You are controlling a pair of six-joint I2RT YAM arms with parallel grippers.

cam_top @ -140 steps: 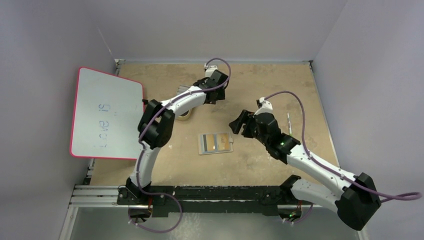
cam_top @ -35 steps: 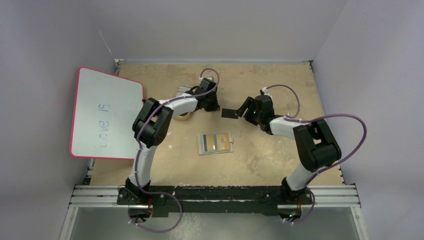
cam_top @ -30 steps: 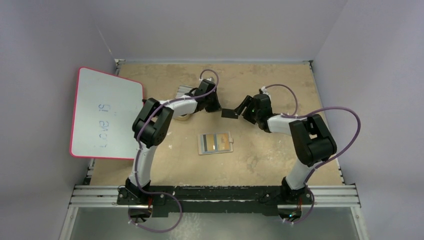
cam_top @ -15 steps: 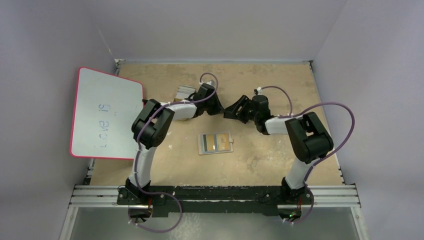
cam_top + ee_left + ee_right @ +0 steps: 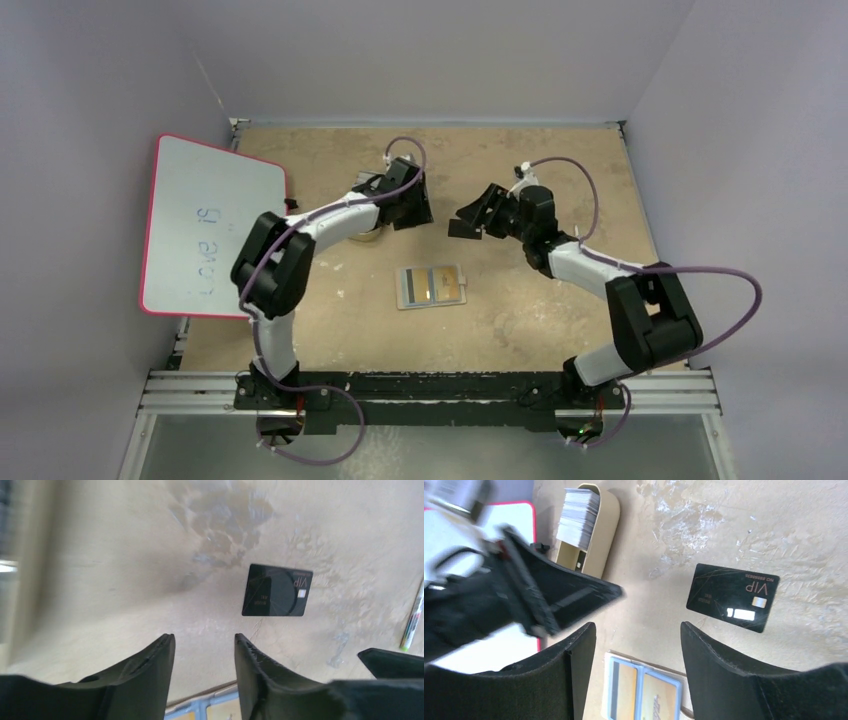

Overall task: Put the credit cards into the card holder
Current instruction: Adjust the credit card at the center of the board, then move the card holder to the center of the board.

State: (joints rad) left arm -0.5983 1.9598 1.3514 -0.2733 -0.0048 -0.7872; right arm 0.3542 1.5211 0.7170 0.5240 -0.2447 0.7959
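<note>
A black credit card [image 5: 461, 228] lies flat on the table between both grippers, free of both; it also shows as the black card [image 5: 277, 590] and the black card [image 5: 733, 596]. My left gripper [image 5: 418, 211] hangs just left of it, open and empty [image 5: 204, 639]. My right gripper [image 5: 470, 213] hovers right of it, open wide with nothing between its fingers [image 5: 638, 625]. The card holder [image 5: 432, 286] lies open nearer the arms, with orange-gold cards in its blue-grey pockets [image 5: 644, 692]. More pale credit cards [image 5: 578, 517] are stacked in a tray.
The yellow tray [image 5: 606, 525] holding the card stack sits behind the left arm, mostly hidden from above. A pink-framed whiteboard [image 5: 210, 228] leans at the table's left edge. A pen [image 5: 414, 615] lies on the table right of the black card.
My left gripper, shut on the black card a second ago, has opened and drawn back left. The card now lies on the table. The right gripper has pulled back slightly right.
</note>
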